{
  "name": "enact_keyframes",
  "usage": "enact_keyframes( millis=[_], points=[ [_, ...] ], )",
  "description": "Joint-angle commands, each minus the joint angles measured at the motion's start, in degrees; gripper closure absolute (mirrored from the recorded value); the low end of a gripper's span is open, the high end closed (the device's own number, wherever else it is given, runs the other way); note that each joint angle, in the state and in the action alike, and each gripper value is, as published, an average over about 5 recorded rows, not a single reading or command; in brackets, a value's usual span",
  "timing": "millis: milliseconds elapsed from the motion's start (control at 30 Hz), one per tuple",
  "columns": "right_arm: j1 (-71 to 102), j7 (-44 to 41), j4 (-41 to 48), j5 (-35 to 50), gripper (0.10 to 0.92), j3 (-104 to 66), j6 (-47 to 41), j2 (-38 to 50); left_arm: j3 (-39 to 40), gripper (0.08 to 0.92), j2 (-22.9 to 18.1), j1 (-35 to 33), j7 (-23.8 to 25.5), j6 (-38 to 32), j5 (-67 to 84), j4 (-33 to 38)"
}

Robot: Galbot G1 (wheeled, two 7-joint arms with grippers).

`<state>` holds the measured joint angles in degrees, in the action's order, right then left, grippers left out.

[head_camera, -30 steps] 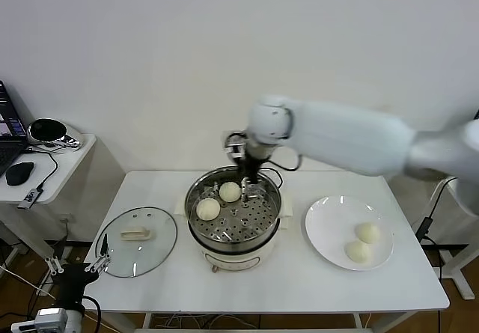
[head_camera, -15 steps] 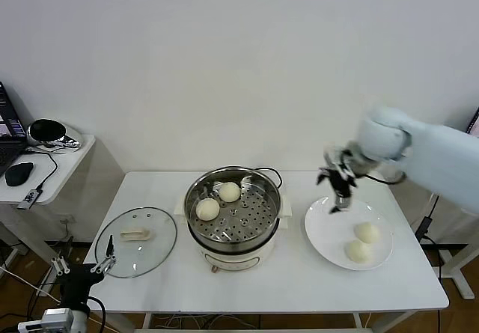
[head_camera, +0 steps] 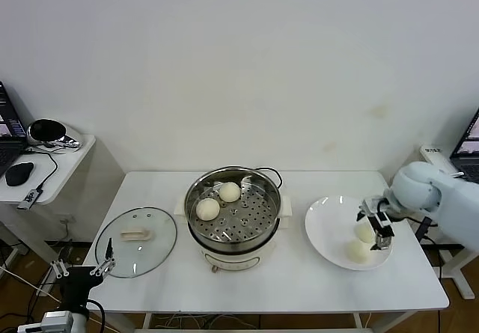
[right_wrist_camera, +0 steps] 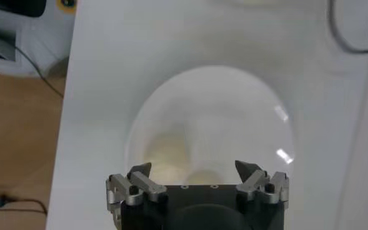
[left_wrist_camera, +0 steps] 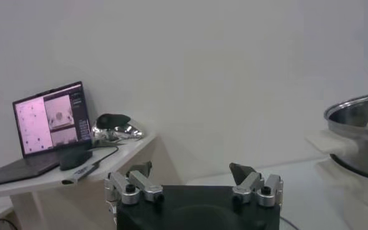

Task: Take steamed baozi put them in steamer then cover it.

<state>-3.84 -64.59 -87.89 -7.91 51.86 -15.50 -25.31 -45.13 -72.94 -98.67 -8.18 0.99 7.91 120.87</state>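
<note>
The steel steamer stands mid-table with two baozi on its perforated tray, one at the back and one at the left. Two more baozi lie on the white plate at the right. My right gripper is open and empty, hovering right over those two buns; its wrist view shows them just beyond the jaws. The glass cover lies flat on the table left of the steamer. My left gripper is open, parked above and just off the table's front-left corner.
A side table at the far left holds a laptop, a mouse and a shiny object. The steamer's black cord runs behind it. In the left wrist view the steamer rim shows at the right and the laptop at the left.
My right arm has swung from the steamer, where it left the back baozi, rightward and down to the plate's two baozi. The left arm stayed parked.
</note>
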Motion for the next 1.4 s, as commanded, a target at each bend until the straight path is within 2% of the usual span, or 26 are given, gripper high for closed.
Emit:
enact_keyframes(
  millis=[33,433,700,1067,1400],
  points=[
    [11.49,1.12,4.39,-4.58,0.203,-6.81,0.90,-0.90,-0.15,0.177,-0.08,-0.16,-0.03,0.00,-0.02,0.03],
    [13.02,3.30,9.19,-5.69,0.203,-8.84,0.18,-7.63,-0.52,0.177,-0.41,-0.35,-0.03,-0.08,-0.03,0.06],
    [13.18,3.32,10.31,-5.86,0.207,-9.25,-0.97,-8.94,-0.56,0.177,-0.52,-0.26,-0.02,-0.12,-0.01,-0.18],
    [13.29,2.13,9.92,-5.99,0.371,-10.05,-1.61,-8.25,-0.38,0.177,-0.62,-0.26,0.01,-0.12,-0.01,-0.27],
    [5.15,-0.12,7.30,-2.01,0.473,-7.11,-1.81,-6.88,0.06,0.177,-0.42,-0.10,0.14,0.10,-0.06,-0.11]
  ],
)
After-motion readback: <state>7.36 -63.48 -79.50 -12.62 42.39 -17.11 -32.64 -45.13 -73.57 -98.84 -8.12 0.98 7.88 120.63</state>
